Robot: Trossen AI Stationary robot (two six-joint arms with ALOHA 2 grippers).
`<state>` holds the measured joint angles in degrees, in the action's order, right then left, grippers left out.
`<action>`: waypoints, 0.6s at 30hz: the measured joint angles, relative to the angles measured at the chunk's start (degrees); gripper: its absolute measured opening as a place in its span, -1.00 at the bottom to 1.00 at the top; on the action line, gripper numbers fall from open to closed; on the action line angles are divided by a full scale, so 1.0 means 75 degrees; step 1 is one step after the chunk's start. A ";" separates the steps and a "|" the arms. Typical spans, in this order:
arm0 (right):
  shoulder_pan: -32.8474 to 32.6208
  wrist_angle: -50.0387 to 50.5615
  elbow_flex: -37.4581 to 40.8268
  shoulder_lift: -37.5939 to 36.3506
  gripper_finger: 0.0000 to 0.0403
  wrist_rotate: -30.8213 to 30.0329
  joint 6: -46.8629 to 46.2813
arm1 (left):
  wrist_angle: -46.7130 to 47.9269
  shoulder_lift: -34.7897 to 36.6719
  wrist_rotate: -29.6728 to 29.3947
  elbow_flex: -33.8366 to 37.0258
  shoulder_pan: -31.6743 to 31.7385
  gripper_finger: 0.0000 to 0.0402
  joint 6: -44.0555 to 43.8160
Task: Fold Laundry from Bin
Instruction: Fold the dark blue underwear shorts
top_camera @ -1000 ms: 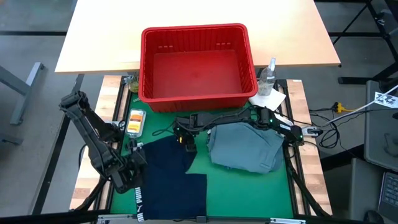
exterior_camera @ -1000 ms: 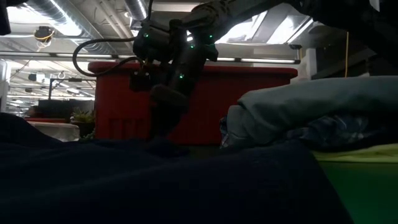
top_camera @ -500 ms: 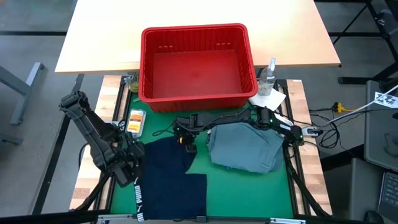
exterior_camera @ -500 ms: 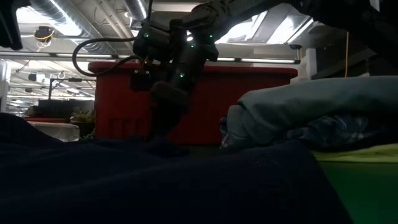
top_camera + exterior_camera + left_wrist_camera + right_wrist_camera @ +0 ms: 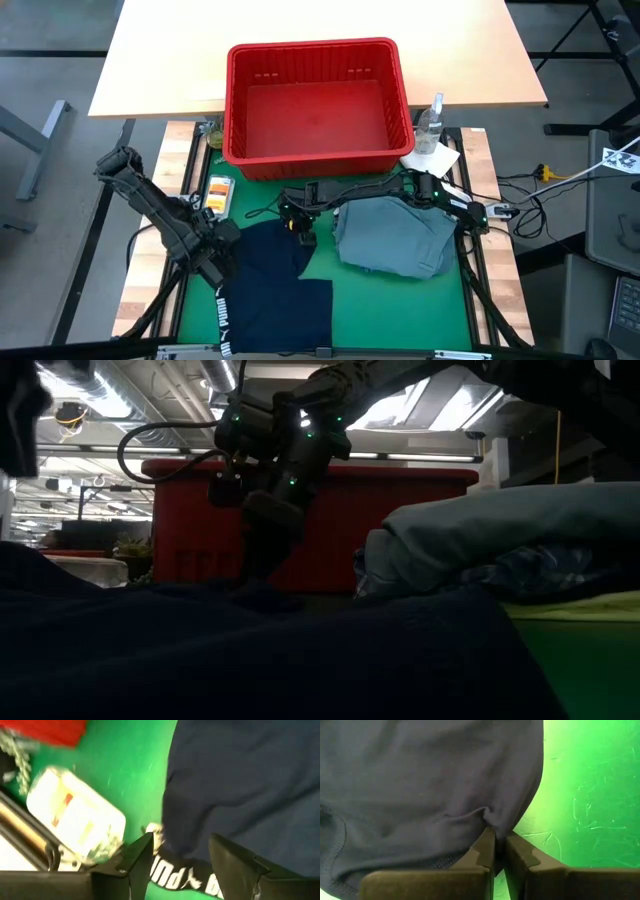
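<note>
Laundry lies spread over the green mat (image 5: 385,300) in front of the red bin (image 5: 318,105), which stands at the far side with nothing showing inside it. A dark navy garment (image 5: 275,285) lies flat on the left half of the mat, its near part running out of the high view, with a band of white lettering along its left edge. To its right sits a folded grey-blue garment (image 5: 395,235); the low view shows a strip of plaid beneath its grey-blue top, though its right end is cut off. The right gripper (image 5: 298,226) reaches across from the right to the far right corner of the navy garment, and the right wrist view shows its fingers (image 5: 485,851) pressed together on a pinch of that dark cloth. The left gripper (image 5: 212,270) is at the navy garment's left edge; the left wrist view shows its fingers (image 5: 140,855) spread apart above the lettered band, gripping nothing. A small white packet (image 5: 218,196) lies on the mat's far left, blurred in the left wrist view. A clear bottle (image 5: 431,124) and white paper (image 5: 432,158) sit to the right of the bin
</note>
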<state>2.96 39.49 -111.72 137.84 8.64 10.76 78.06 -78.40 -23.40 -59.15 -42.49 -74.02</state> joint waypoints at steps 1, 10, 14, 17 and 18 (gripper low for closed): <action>0.0000 0.0001 0.0003 0.0000 -0.87 0.0000 -0.0003 | -0.0054 -0.0001 0.0177 0.0196 0.0074 -0.08 0.0049; 0.0000 0.0000 0.0003 0.0000 -0.87 -0.0002 -0.0003 | -0.0324 -0.0001 0.1721 0.1701 0.0654 -0.17 0.0240; 0.0000 0.0002 0.0003 0.0000 -0.86 -0.0003 -0.0003 | -0.0793 -0.0001 0.1916 0.1937 0.0680 -0.20 0.0560; 0.0003 0.0000 0.0003 0.0000 -0.86 -0.0002 -0.0003 | -0.0904 -0.0001 0.2026 0.1972 0.0680 -0.20 0.0605; 0.0003 0.0002 0.0003 0.0000 -0.86 -0.0002 -0.0001 | -0.0903 -0.0001 0.2128 0.1972 0.0680 -0.20 0.0695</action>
<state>2.98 39.51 -111.70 137.84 8.63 10.76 71.29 -78.41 -7.44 -44.36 -37.39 -68.81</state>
